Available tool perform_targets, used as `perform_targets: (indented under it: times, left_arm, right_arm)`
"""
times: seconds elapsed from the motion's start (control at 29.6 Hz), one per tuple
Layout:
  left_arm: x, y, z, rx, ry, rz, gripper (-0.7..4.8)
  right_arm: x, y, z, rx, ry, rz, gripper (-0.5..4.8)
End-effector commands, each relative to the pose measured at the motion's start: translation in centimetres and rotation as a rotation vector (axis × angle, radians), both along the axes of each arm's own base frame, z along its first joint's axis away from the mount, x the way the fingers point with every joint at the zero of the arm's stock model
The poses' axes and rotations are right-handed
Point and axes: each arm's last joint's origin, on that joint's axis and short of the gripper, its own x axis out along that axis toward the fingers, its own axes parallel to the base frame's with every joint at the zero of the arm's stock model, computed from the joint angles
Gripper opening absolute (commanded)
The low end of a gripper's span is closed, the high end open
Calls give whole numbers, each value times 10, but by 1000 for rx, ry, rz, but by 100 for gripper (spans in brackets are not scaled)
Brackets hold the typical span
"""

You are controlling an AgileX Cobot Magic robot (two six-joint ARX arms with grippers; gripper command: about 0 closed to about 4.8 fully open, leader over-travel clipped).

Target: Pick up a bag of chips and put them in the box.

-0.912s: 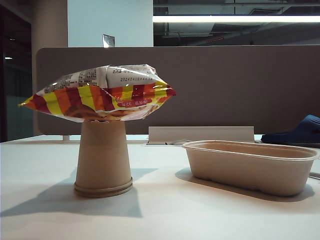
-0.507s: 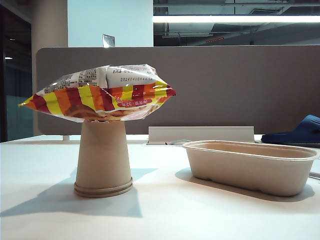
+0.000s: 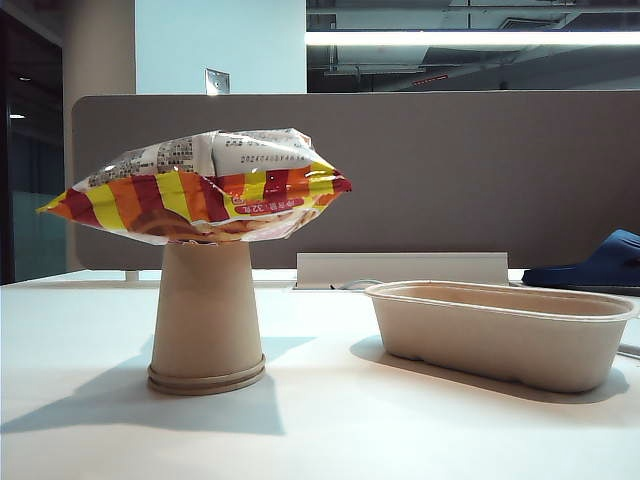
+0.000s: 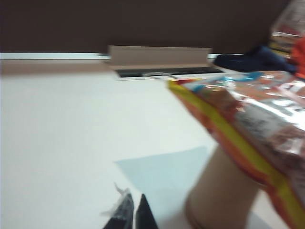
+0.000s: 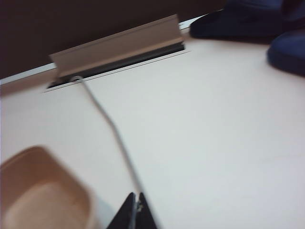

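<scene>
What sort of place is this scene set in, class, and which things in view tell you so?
Probably an office workstation used for robot trials: a grey desk partition, a cable slot flap in the white table, and a ceiling strip light.

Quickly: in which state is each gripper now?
Left gripper: closed, holding nothing, near the paper cup.
Right gripper: closed, holding nothing.

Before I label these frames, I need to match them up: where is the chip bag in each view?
Exterior: bag of chips left, atop the upturned paper cup.
Left wrist: the bag fills the right side, over the cup.
Right wrist: not in view.
Shared landmark: beige cable flap.
</scene>
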Motion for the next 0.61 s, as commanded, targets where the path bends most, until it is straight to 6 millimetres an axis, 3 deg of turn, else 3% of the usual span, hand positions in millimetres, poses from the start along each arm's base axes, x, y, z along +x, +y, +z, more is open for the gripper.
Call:
perform_targets:
  times: [0.03,0.3,0.51,0.61]
  left_arm:
    - [-2,-3,2,-6,-11,-108,18]
    - [-3,-5,2,-110,55,-186,18]
    - [-4,-5,3,-286,179,-188,18]
    - [-6,-7,3,-296,205,-286,18]
  right_arm:
    - [-1,6,2,49,-7,201,-1]
    - [-6,15,5,149,2,531,0]
    - [-8,17,6,245,39,650,0]
    - [-9,18,4,251,56,669,0]
